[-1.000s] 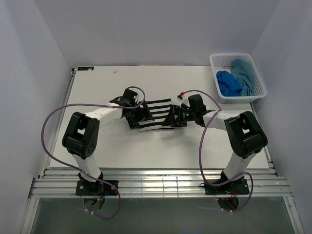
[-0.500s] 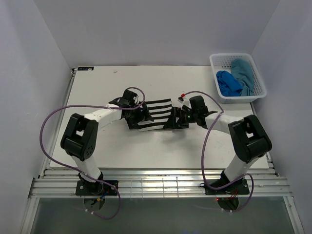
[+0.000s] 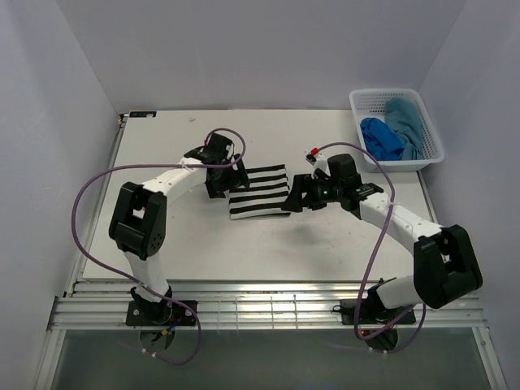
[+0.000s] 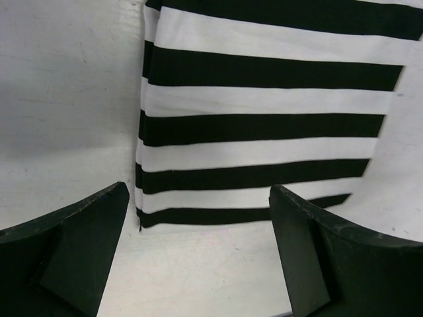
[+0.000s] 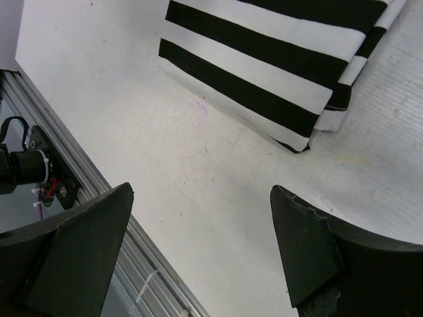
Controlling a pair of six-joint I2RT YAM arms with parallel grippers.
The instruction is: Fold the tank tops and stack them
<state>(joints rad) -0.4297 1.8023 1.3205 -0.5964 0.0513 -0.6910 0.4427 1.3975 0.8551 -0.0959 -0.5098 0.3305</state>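
**Left claw** [image 3: 221,185]: the jaws stand wide apart and hold nothing. It sits low over the bench [image 3: 179,244] at the left edge of the striped top [image 3: 260,191]. The wrist view shows both fingers clear of the cloth, with one corner of the top lying just ahead of the gap between them.

**Striped top:** it lies flat at mid-bench between the two claws, folded into a compact, nearly square packet. The stripes run across the bench from one claw toward the other. No clear long axis can be told. The left edge looks even. On the right side, the wrist view shows a lower layer peeping slightly past the upper one.

**Right claw** [image 3: 294,201]: the jaws are likewise spread wide and empty. It hovers just beside the right edge of the packet, with a corner of the cloth ahead of the fingers and not touching them.

**Basket** [image 3: 395,93]: it stands at the far-right corner of the bench, well apart from the packet. It holds the royal blue top [image 3: 380,138] on the left and the teal top [image 3: 406,122] on the right, both crumpled and unfolded.

**Assessment:** the first garment appears done, and the other two are not yet begun. The coming move is likely the left claw closing on the left edge of the packet. The left arm is plainly the nearer one. The right arm would have to reach across the folded packet and would risk disturbing it.
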